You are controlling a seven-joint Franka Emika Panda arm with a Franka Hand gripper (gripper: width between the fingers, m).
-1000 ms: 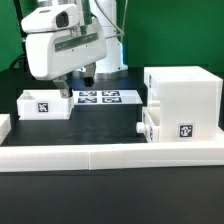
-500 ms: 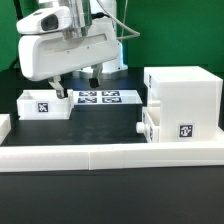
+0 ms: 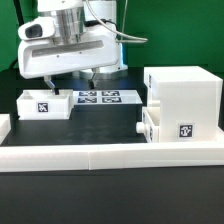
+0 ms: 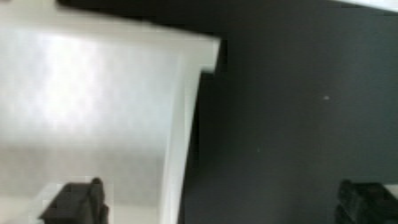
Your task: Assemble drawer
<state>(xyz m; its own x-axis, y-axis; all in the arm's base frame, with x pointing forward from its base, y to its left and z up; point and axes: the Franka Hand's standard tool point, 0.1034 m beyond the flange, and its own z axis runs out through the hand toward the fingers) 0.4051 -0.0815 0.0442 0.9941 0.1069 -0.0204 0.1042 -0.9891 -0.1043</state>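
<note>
- A long low white wall point(image 3: 100, 155) runs across the dark table point(image 3: 110, 200) nearest the exterior camera. It is not part of the job.
- Behind it, toward the exterior view's right, stands the drawer's housing point(image 3: 185, 90). One tray point(image 3: 150, 127) appears to sit in its lower part, with the white knob point(image 3: 138, 128) facing the exterior view's left. Whether that tray is fully home is too small to tell.
- Toward the exterior view's left, well apart from the housing, the loose tray point(image 3: 40, 104) rests flat on the table with its tag facing the camera.
- The gripper point(image 3: 73, 85) hangs just above the loose tray's inner end, between it and the marker board point(image 3: 98, 97). In the wrist view its fingers point(image 4: 73, 200) are spread wide and hold nothing, and the tray's white wall point(image 4: 107, 110) lies between them.
- Step in hand, as I judge it: the approach to pick up the loose tray.
- The next move calls for lowering so the fingers straddle one tray wall and then closing firmly. The tray must then be carried level to the housing's free slot and lined up squarely before it is pushed in.
</note>
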